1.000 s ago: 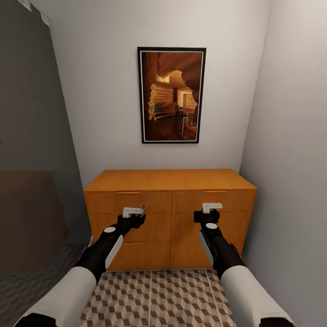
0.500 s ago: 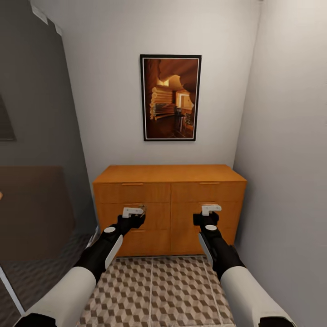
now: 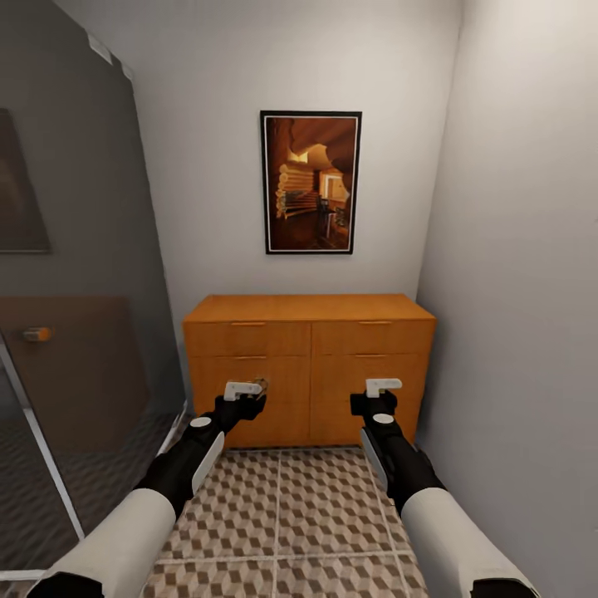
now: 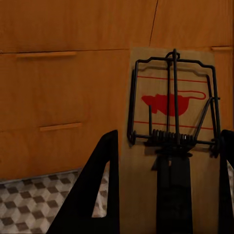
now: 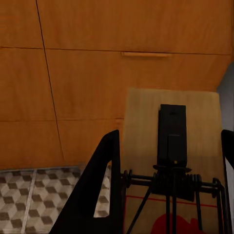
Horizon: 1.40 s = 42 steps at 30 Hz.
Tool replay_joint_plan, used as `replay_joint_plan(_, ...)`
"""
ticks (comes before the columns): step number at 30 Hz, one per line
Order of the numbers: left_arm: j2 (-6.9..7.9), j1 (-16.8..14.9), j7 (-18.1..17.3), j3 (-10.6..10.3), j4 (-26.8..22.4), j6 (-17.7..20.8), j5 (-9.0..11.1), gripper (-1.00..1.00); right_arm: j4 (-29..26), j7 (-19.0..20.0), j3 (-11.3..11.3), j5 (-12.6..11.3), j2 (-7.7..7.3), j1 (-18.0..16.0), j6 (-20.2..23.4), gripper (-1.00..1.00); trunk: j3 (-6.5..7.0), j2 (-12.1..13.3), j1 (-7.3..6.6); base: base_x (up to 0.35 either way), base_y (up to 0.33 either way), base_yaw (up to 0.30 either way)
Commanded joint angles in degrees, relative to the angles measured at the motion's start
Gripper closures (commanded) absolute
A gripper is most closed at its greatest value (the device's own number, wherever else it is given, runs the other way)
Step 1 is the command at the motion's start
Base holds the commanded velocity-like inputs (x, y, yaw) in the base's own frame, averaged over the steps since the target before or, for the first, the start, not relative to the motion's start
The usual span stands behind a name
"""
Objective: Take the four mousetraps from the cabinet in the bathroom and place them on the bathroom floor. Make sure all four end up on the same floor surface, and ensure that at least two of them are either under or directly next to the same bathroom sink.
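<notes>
Each hand grips a trap: left hand (image 4: 165,195) holds one trap (image 4: 170,117), right hand (image 5: 168,195) another (image 5: 170,146). The cabinet (image 3: 309,349) has receded; the robot is backing off, probably toward the sink.

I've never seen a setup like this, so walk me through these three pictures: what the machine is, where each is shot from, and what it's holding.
This is a simulated two-armed wheeled robot. The big picture looks down from its head: both arms reach toward an orange-brown cabinet with closed drawers, on the cube-patterned bathroom floor, under a framed picture. The other two come from cameras on each wrist, looking along the jaws. The left gripper is shut on a mousetrap, a tan board with a wire spring and a red mouse mark. The right gripper is shut on a second mousetrap. Nothing lies on the cabinet top.
</notes>
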Motion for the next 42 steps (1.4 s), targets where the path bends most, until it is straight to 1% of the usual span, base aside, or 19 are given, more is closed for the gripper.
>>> replay_joint_plan(1, 0.02, 0.0, 0.1, -0.1, 0.3, 0.3, 0.4, 1.00, 0.3, 0.3, -0.2, 0.5, 0.04, 0.0, 0.4, 1.00, -0.06, 0.0, -0.04, -0.346, 0.000, 0.000)
replay_joint_plan(4, 0.19, 0.0, 0.0, -0.1, 1.1, 0.3, 0.4, 1.00, 3.5, 0.6, -0.2, 0.9, -0.30, 0.0, 0.1, 1.00, -0.06, 0.0, -0.04, -0.345, 0.000, 0.000)
replay_joint_plan(5, 0.24, 0.0, -0.1, -0.1, 1.3, 0.4, 0.4, 1.00, 4.6, 0.7, -0.1, 1.6, -0.37, 0.0, 0.1, 1.00, -0.06, 0.0, -0.04, -0.345, 0.000, 0.000)
replay_joint_plan(6, 0.30, 0.0, -0.1, -0.1, 1.9, 0.4, 0.4, 1.00, 5.1, 0.7, -0.2, 2.2, -0.31, 0.0, 0.0, 1.00, -0.06, 0.0, -0.04, -0.345, 0.000, 0.000)
replay_joint_plan(8, 0.37, 0.0, -0.1, -0.1, 4.2, 0.3, 0.5, 1.00, 5.7, 0.7, -0.2, 2.6, -0.03, 0.0, -0.1, 1.00, -0.06, 0.0, -0.04, -0.345, 0.000, 0.000)
replay_joint_plan(10, 0.50, 0.0, 0.0, -0.1, 7.1, 0.0, 0.5, 1.00, 6.1, 0.6, -0.3, 2.7, 0.07, 0.0, -0.2, 1.00, -0.06, 0.0, -0.04, -0.343, 0.000, 0.000)
replay_joint_plan(11, 0.67, 0.0, 0.0, -0.1, 9.9, -0.3, 0.5, 1.00, 6.3, 0.3, -0.3, 2.6, 0.11, 0.1, -0.5, 1.00, -0.06, 0.0, -0.04, -0.319, 0.000, 0.000)
replay_joint_plan(12, 0.94, 0.0, 0.1, -0.1, 12.9, -0.5, 0.6, 1.00, 6.4, 0.1, -0.3, 2.4, 0.12, 0.6, -1.3, 1.00, -0.06, 0.0, -0.04, -0.290, 0.000, 0.000)
replay_joint_plan(14, 1.09, 0.0, 0.2, -0.1, 15.4, -0.6, 0.8, 1.00, 6.5, 0.0, -0.3, 2.6, 0.12, 1.3, -2.6, 1.00, -0.06, 0.0, -0.04, -0.271, 0.000, 0.000)
replay_joint_plan(15, 1.17, 0.0, 0.2, -0.1, 17.4, -0.7, 1.1, 1.00, 6.5, -0.1, -0.3, 2.8, 0.12, 2.6, -4.2, 1.00, -0.06, 0.0, -0.04, -0.247, 0.000, 0.000)
replay_joint_plan(16, 1.25, 0.0, 0.2, -0.1, 21.2, -2.6, 2.1, 1.00, 6.7, 0.1, -0.3, 2.8, 0.02, 5.9, -5.9, 1.00, -0.06, 0.0, -0.04, -0.124, 0.000, 0.000)
replay_joint_plan(19, 1.25, 0.0, 0.2, -0.1, 25.6, -6.9, 2.4, 1.00, 8.4, 0.3, -0.3, 2.7, -0.27, 7.1, -6.2, 1.00, -0.06, 0.0, -0.04, -0.061, 0.000, 0.000)
replay_joint_plan(20, 1.20, 0.0, 0.1, -0.1, 27.8, -9.4, 2.4, 1.00, 10.5, 0.3, -0.4, 3.0, -0.39, 7.5, -6.4, 1.00, -0.06, 0.0, -0.04, -0.017, 0.000, 0.000)
replay_joint_plan(23, 1.03, 0.0, 0.3, -0.1, 28.7, -10.6, 2.2, 1.00, 12.2, 0.4, -0.3, 3.0, -0.47, 7.6, -6.2, 1.00, -0.06, 0.0, -0.04, -0.007, 0.000, 0.000)
replay_joint_plan(24, 1.38, 0.0, 0.4, -0.1, 29.1, -11.2, 2.4, 1.00, 13.0, 1.0, -0.2, 3.0, -0.49, 7.7, -5.8, 1.00, -0.06, 0.0, -0.04, 0.000, 0.000, 0.000)
replay_joint_plan(29, 1.39, 0.0, 0.5, -0.1, 29.1, -11.3, 2.6, 1.00, 13.2, 2.2, -0.1, 3.2, -0.55, 7.7, -4.7, 1.00, -0.06, 0.0, -0.04, -0.048, 0.000, 0.000)
replay_joint_plan(34, 1.12, 0.0, 0.4, 0.0, 29.1, -11.3, 2.6, 1.00, 13.2, 2.4, -0.1, 3.4, -0.50, 7.7, -4.2, 1.00, -0.06, 0.0, -0.04, -0.268, 0.000, 0.000)
replay_joint_plan(42, 1.18, 0.0, 0.3, 0.0, 29.1, -11.3, 2.6, 1.00, 13.2, 2.2, -0.2, 3.3, -0.40, 7.7, -3.4, 1.00, -0.06, 0.0, -0.04, -0.337, 0.000, 0.000)
